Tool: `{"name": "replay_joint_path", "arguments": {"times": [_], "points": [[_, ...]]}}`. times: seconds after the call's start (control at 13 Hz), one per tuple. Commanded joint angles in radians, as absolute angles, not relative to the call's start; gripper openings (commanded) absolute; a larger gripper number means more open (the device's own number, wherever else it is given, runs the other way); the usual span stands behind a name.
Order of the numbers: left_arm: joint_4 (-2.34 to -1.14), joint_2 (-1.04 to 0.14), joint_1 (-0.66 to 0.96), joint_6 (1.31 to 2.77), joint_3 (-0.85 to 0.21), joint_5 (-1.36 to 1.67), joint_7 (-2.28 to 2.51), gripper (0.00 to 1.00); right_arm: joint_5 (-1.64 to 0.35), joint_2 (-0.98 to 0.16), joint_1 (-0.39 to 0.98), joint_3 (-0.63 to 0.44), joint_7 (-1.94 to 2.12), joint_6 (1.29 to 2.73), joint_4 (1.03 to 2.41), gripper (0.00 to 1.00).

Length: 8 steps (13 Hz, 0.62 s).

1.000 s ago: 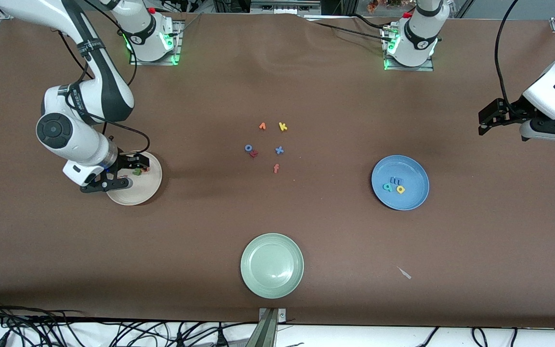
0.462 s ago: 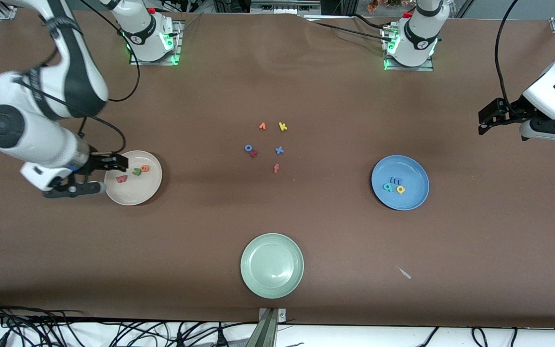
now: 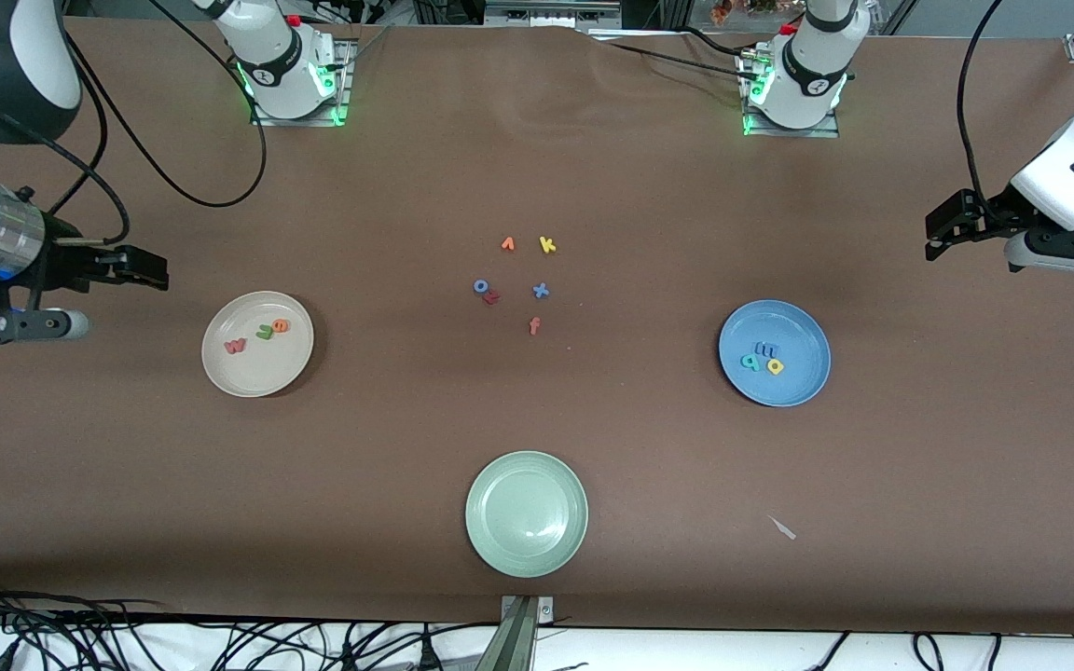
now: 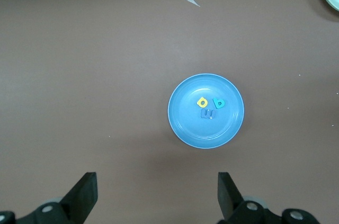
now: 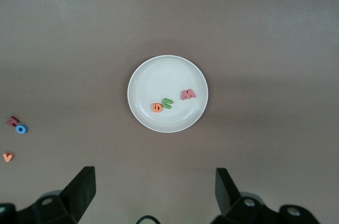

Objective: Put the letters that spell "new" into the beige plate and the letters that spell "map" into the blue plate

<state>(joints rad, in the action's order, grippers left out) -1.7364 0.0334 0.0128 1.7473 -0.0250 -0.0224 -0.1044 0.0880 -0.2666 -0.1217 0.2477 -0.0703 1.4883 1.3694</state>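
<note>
Front view: both hands released and empty, right hand [image 3: 127,280] off the beige plate [image 3: 257,377] toward the desk's edge, left hand [image 3: 943,233] likewise clear of the blue plate [image 3: 798,321]; both words plated.

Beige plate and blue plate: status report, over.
Left gripper and right gripper open, empty, above bare table. Round beige plate holds green, orange, pinkish-red foam letters; round blue plate holds blue, yellow, teal foam letters. Nothing obstructing.

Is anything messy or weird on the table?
Only one thing: a small pale scrap lies on the bare table, nearer the front camera than the blue plate. It looks like stray litter. The letters sit neatly in the blue and beige plate.
</note>
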Motion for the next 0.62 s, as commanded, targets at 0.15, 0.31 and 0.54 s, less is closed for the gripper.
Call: {"name": "replay_joint_path", "arguments": {"times": [0.15,0.31,0.54], "points": [[-1.715,0.043,0.02,1.729,-0.052,-0.023,-0.104,1.0,0.071,-0.252,-0.115,0.259,-0.057,1.462,1.347,1.0],[-1.712,0.041,0.02,1.729,-0.052,-0.023,-0.117,1.0,0.038,-0.252,-0.117,0.258,-0.051,1.473,1.344,1.0],[-1.712,0.043,0.02,1.729,-0.054,-0.023,-0.115,1.0,0.044,-0.264,-0.121,0.255,-0.048,1.47,1.293,1.0]]}}
